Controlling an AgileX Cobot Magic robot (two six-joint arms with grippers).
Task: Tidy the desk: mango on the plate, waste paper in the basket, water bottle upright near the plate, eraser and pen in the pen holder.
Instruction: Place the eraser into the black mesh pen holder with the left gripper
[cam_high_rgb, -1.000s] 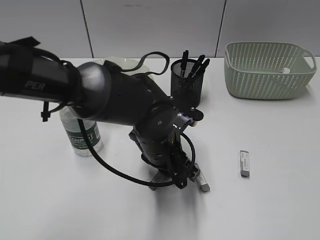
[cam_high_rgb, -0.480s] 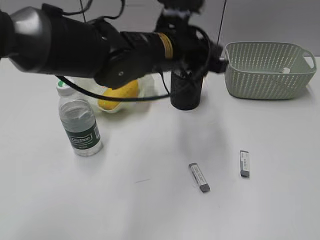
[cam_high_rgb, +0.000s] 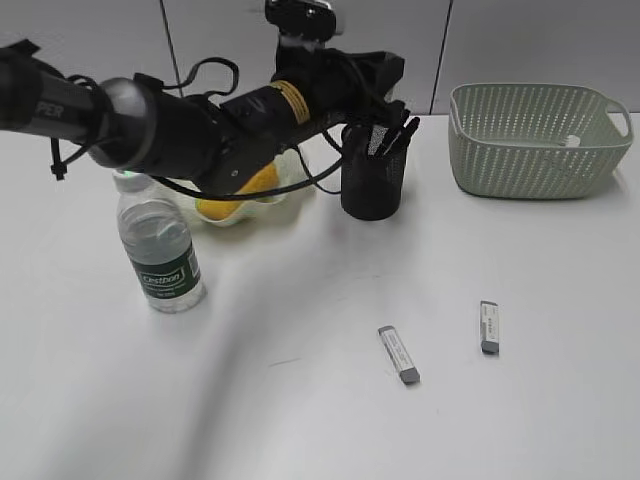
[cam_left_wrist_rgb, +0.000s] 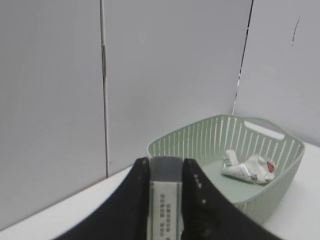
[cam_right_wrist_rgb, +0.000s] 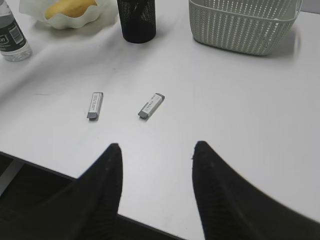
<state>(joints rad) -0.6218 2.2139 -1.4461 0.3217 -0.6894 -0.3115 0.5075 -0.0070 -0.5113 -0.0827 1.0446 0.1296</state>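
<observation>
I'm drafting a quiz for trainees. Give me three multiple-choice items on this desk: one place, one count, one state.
1. Where is the mango?
A. on the plate
B. in the basket
C. on the bare desk
2. How many erasers lie on the desk?
A. one
B. two
C. four
3. The bottle is:
A. on its side
B. upside down
C. upright

A: the mango sits in the plate.
B: two erasers lie on the desk.
C: the bottle stands cap up.

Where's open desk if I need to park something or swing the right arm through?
Free: the front left, below the water bottle, and the right side between the basket and the two erasers. Crowded: the back, plate to pen holder.
</observation>
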